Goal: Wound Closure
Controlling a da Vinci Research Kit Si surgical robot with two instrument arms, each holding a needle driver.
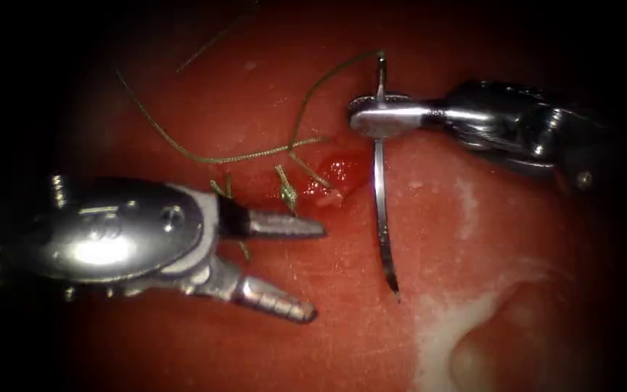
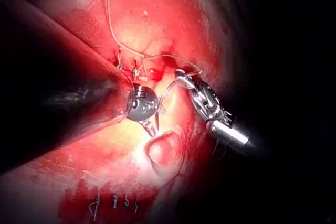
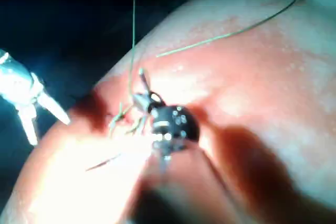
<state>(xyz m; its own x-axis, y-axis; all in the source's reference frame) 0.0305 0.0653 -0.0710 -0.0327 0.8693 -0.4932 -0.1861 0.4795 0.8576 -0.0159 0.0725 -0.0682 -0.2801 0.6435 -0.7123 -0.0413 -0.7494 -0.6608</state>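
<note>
Your right tool (image 1: 371,120) has its jaws pinched on the needle (image 1: 380,210), gripping it near the thread end of its curve; the point hangs free above the tissue (image 1: 473,290), just right of the cut (image 1: 332,178), not in it. Your left tool (image 1: 284,265) has its jaws spread and holds nothing, resting left of the cut. Knots (image 1: 287,190) with short cut ends sit by the cut, so some stitches look done, while the red fluid (image 1: 339,170) marks a part that looks open. Thread (image 1: 183,149) trails in loops over the glistening tissue beyond the cut; both tools have room.
</note>
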